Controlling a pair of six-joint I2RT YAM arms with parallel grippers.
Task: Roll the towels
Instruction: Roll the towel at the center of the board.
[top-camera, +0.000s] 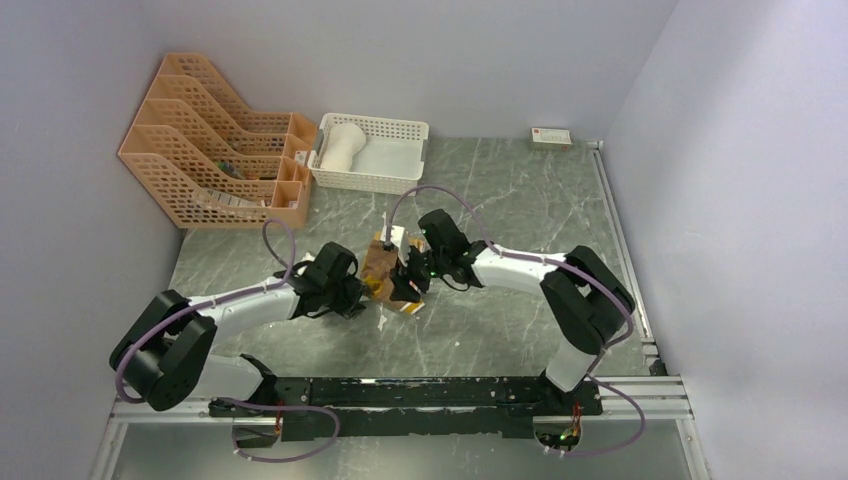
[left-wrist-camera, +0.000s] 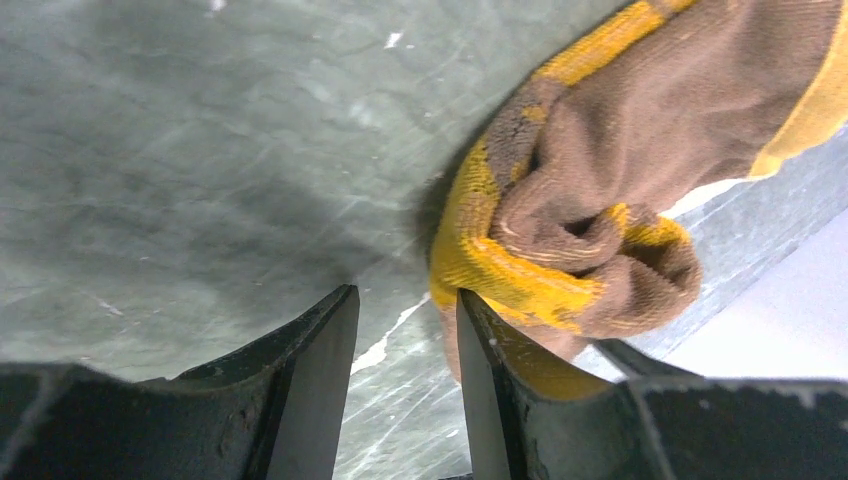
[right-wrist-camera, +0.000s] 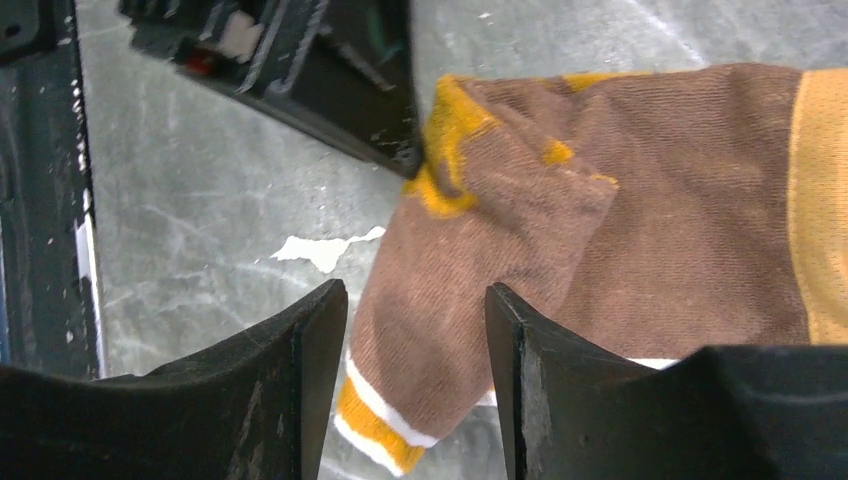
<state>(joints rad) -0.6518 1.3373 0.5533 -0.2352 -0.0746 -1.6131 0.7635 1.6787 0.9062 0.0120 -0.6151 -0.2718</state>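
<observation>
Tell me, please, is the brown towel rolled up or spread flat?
Partly rolled: the brown towel has one end curled into a loose roll; the rest lies flat.

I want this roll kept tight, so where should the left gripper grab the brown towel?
Probably the coiled end of the brown towel, from the side where the left gripper sits open. That coil is thick and faces it; the rest lies flat.

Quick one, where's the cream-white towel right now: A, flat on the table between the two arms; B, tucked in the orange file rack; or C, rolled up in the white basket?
C: the cream-white towel sits rolled in the left end of the white basket; only the brown towel lies between the arms.
</observation>
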